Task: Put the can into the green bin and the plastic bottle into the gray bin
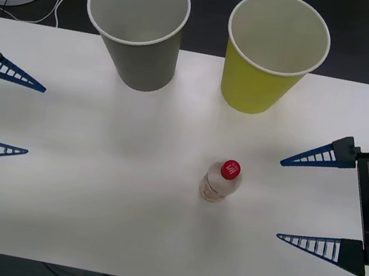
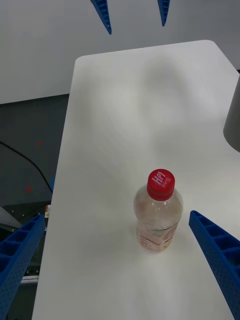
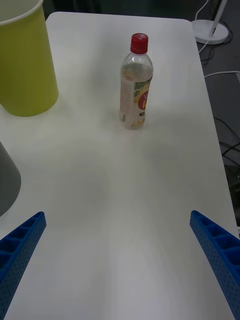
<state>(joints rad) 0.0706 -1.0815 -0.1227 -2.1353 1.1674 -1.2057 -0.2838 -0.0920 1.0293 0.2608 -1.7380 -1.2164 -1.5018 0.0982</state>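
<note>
Stood upright on the white table (image 1: 88, 200): the plastic bottle (image 1: 220, 181), red cap up, nearer the robot than the green bin (image 1: 272, 53) and apart from it. Set beside that, toward the robot's left at the far edge: the gray bin (image 1: 138, 26) (both upright, mouths open). Held wide apart and empty over the left edge: the left gripper (image 1: 34, 120). Likewise spread and empty, near the bottle but not touching: the right gripper (image 1: 279, 197).
</note>
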